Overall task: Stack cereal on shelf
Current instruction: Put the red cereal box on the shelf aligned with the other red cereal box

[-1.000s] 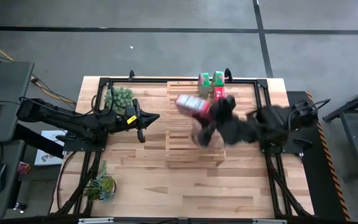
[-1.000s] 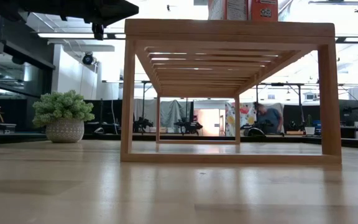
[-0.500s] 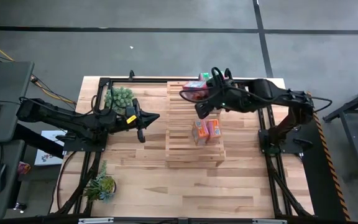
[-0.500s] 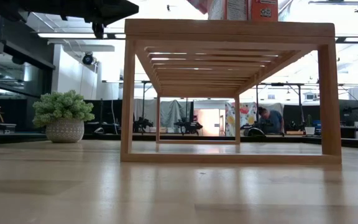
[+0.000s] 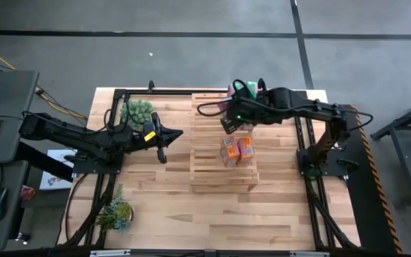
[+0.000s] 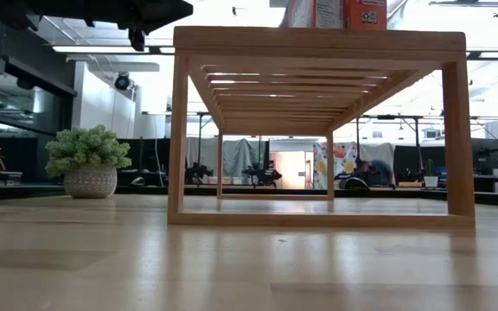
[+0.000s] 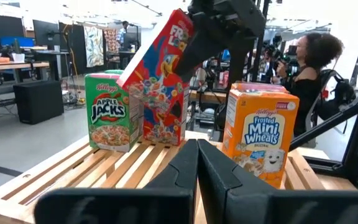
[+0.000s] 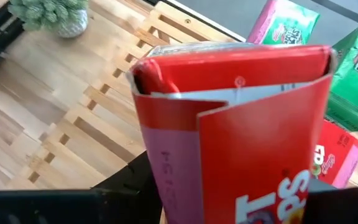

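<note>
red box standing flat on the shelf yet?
No: the red box is tilted in the right gripper, one bottom edge on the shelf beside the green box.

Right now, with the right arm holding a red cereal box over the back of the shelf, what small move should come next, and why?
Probably tip the red box upright and lower it. The right gripper holds it tilted over the shelf, beside the green Apple Jacks box; its lower end looks at or near the slats. The left gripper waits, shut, off the shelf's left side.
</note>
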Available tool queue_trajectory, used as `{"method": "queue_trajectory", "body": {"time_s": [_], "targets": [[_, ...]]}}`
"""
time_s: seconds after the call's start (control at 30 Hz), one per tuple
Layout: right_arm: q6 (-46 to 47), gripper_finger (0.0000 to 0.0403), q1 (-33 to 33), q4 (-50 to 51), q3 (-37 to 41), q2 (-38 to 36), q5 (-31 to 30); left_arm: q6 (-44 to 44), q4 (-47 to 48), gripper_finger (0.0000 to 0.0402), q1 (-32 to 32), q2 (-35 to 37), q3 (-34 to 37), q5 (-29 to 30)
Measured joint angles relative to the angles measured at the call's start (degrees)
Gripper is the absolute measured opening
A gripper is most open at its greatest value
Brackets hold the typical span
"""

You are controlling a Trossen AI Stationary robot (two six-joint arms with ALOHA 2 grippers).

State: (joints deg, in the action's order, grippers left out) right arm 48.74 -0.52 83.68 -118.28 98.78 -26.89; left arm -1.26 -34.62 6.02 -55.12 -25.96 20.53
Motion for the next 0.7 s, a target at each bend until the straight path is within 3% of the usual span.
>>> {"method": "queue_trajectory", "body": {"time_s": [0.7], "targets": [[-5.3,0.0182,-2.8,0.2,0.1,4.0,3.9,0.0,0.1,0.0000,0.0,0.0,0.0,-0.5]]}}
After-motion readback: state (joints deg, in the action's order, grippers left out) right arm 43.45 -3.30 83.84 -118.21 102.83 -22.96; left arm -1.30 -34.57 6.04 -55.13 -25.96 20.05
